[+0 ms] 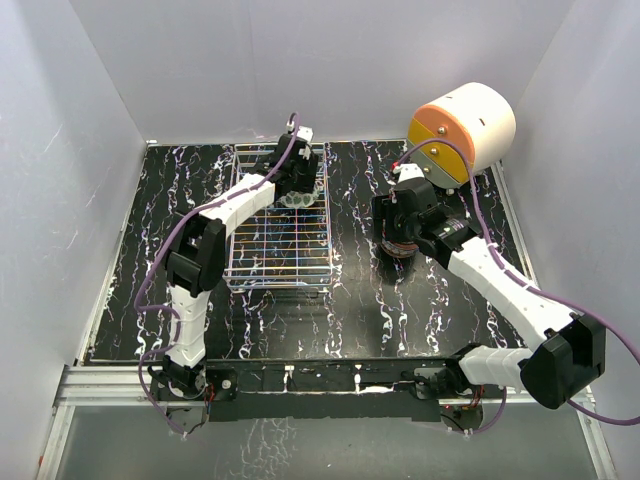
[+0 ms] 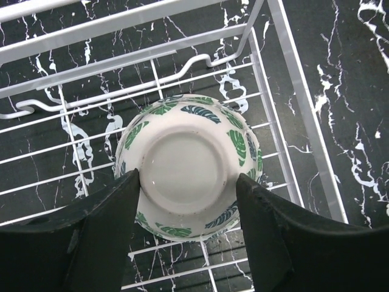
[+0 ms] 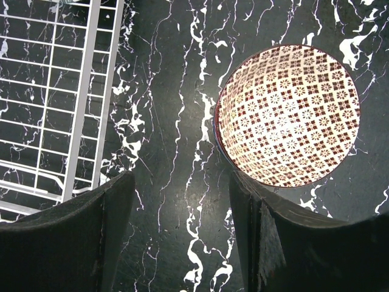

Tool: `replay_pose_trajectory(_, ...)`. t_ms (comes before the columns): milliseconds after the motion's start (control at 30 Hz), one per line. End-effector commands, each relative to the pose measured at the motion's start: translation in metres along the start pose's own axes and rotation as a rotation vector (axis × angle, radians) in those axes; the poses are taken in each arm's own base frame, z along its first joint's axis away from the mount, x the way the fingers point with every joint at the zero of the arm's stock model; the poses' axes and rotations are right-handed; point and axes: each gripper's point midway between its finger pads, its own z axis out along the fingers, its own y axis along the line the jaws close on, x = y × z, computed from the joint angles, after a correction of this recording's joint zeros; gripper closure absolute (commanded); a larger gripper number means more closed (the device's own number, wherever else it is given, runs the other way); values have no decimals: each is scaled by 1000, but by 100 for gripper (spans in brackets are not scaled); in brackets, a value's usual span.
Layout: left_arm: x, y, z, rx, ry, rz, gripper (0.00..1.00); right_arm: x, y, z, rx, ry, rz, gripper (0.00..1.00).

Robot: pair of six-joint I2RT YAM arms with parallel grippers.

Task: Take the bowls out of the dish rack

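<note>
Straddling the green-leaf bowl (image 2: pixel 185 161) with the left tool (image 2: pixel 185 179), fingers (image 2: pixel 91 243) spread wide at 9 and 3 o'clock of the white foot ring, nothing clamped yet; cannot tell whether the pads touch the glaze. Lying mouth-down on the wires at the 1 o'clock corner of the dish rack (image 2: pixel 293 73) as seen from above, apparently the only bowl inside it. Hovering over the counter (image 1: pixel 350 320) at 3 o'clock of the rack with the right tool (image 3: pixel 182 182), released and empty, with a red-patterned bowl (image 3: pixel 285 115) standing mouth-up at 1 o'clock of its fingertips, apart from them.

Looks like the pick-up of the last racked bowl, with the unloading nearly done. Calls next for closing squarely on the foot ring or the flanks, lifting straight up clear of the low wire side, then carrying toward 3 o'clock to set down near the red-patterned one. Worth watching for slip on a smooth, curved wall.
</note>
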Motion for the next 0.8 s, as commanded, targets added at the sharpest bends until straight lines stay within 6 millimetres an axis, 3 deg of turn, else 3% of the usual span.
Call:
replay_pose_trajectory(0, -4, 2, -1, -13, -2, -4, 44, -15, -2, -5, 6, -69, 4, 34)
replay_pose_trajectory(167, -4, 1, -1, -8, -1, -4, 58, -14, -2, -5, 6, -68, 5, 34)
replay_pose_trajectory(367, -4, -1, 0, 1, 6, -4, 60, -13, -2, -5, 3, -65, 5, 34)
replay_pose_trajectory(467, -6, 1, 0, -9, 4, -7, 49, -13, -2, -6, 3, -66, 5, 34)
replay_pose_trajectory(567, -13, 4, 0, -29, -8, -14, 30, -13, -2, -6, 3, -70, 7, 34)
replay_pose_trajectory(767, -35, 3, -1, -34, -56, -26, 12, -10, -2, -3, 6, -57, 4, 34)
